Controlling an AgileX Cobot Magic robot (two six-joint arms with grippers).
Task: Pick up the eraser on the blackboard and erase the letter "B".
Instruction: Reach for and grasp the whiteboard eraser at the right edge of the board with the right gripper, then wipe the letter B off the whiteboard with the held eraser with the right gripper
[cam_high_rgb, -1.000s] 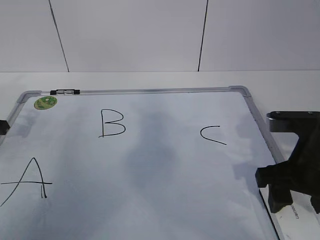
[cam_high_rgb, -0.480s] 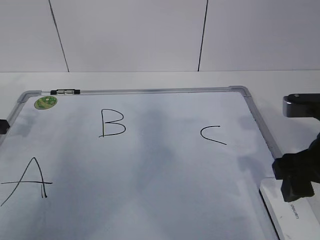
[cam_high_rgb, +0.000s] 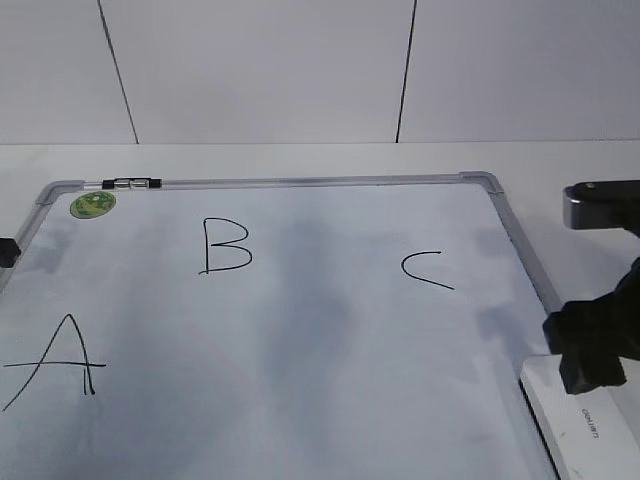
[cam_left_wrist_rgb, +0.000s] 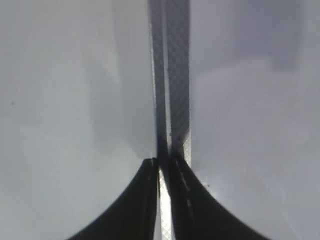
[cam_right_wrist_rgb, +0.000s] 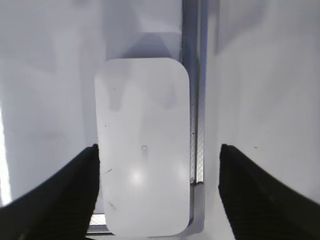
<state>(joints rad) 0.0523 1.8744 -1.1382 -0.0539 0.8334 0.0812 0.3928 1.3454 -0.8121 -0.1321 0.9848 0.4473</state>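
The blackboard (cam_high_rgb: 300, 340) is a white board in a grey frame, with a black "A" (cam_high_rgb: 55, 365), the letter "B" (cam_high_rgb: 224, 246) and a "C" (cam_high_rgb: 428, 270). The white eraser (cam_high_rgb: 590, 430) lies flat on its bottom right corner, against the frame; it also shows in the right wrist view (cam_right_wrist_rgb: 142, 150). My right gripper (cam_high_rgb: 598, 352) hovers above it, open, with one finger at the eraser's left edge and the other beyond the frame (cam_right_wrist_rgb: 157, 148). My left gripper (cam_left_wrist_rgb: 164, 162) is shut on the frame at the board's left edge (cam_high_rgb: 5, 251).
A round green sticker (cam_high_rgb: 91, 205) sits in the board's far left corner. A small black and silver clip (cam_high_rgb: 130, 183) sits on the far frame rail. White table surface surrounds the board, with a white panelled wall behind.
My right gripper has shifted right and slightly up, so more of the eraser shows beneath it. The left gripper and the letters have not moved.
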